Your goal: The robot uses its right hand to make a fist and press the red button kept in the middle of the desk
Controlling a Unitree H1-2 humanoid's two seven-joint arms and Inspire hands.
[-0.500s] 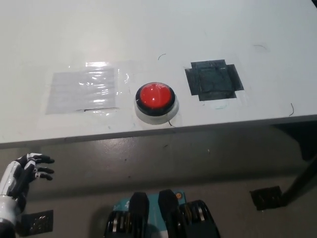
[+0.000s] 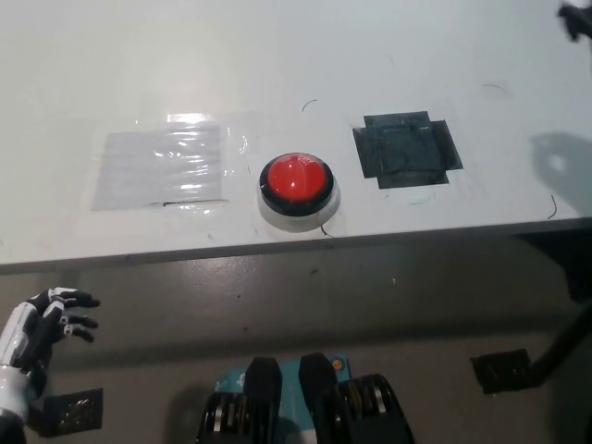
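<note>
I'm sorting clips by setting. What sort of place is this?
Probably a robotics test bench in a lab or workshop. A plain white desk holds only a red button, flanked by a clear taped patch and a black tape patch, above a bare grey floor. The left hand rests open below the desk edge.

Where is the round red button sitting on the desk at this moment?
In the head view, the round red button sits near the white desk's front edge, between a clear tape patch and a black tape patch.
</note>
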